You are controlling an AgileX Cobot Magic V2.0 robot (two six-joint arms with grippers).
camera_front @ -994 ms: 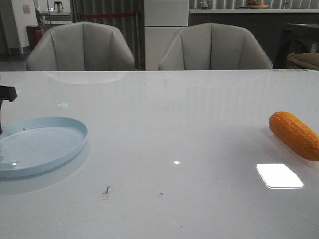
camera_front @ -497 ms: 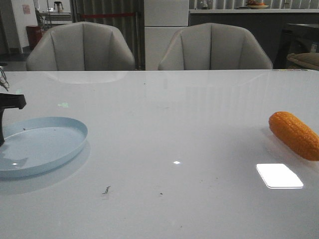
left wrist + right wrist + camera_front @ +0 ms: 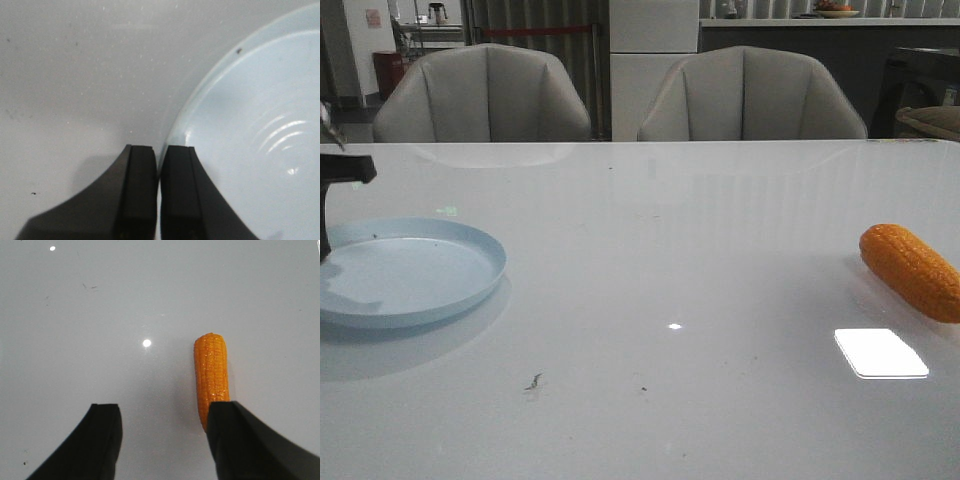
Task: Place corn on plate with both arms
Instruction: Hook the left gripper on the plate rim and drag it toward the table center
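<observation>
Left gripper (image 3: 159, 195) clamps the plate (image 3: 440, 290) rim at the table's left. Corn (image 3: 912, 270) lies far right, under the part-open right gripper (image 3: 165, 440). Next: centre over the cob, then close.

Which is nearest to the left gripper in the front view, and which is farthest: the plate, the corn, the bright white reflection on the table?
From the left gripper:
1. Plate, at the far left; its rim is between the fingers.
2. White reflection, on the right, toward the front edge of the table.
3. Corn, at the far right edge.
</observation>
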